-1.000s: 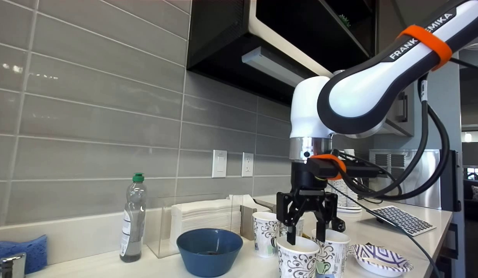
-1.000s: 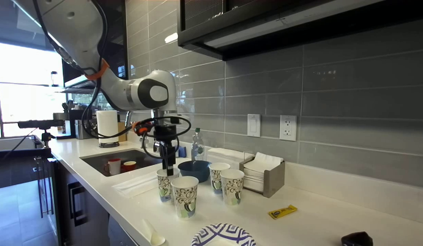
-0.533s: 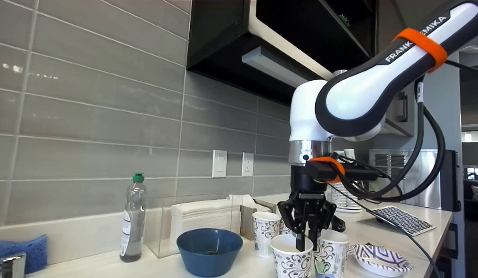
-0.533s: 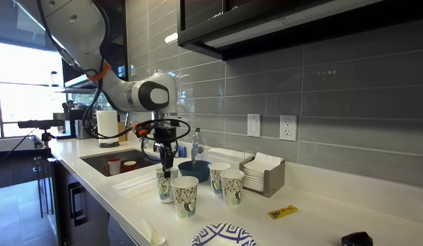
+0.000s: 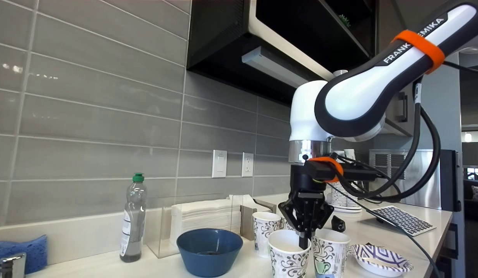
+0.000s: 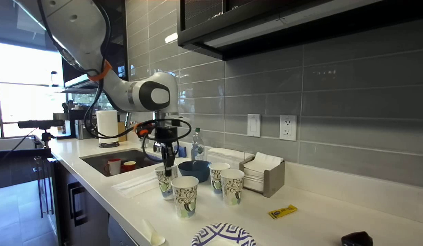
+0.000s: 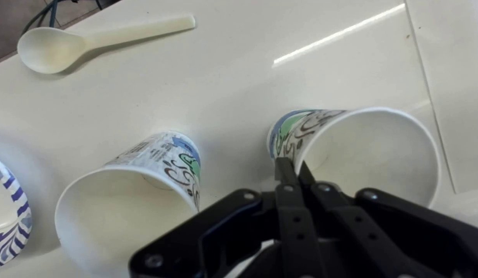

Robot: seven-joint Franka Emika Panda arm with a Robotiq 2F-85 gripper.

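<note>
Observed in an exterior view a black gripper (image 5: 306,240) pinched on the rim of a patterned paper cup (image 5: 288,263), with one finger (image 5: 303,242) inside. Noted a second cup (image 5: 331,253) just beside it, and a third cup (image 5: 264,233) behind. Recorded a blue bowl (image 5: 210,256) nearby, a green-capped bottle (image 5: 133,229) and a blue sponge (image 5: 32,251) farther off.

Bright daylight; window (image 6: 28,99) overexposed.
Wall tiles (image 5: 96,116) show small reflections; in the wrist view, glare streaks the counter (image 7: 231,88) and the spoon (image 7: 49,50) casts a shadow.
</note>
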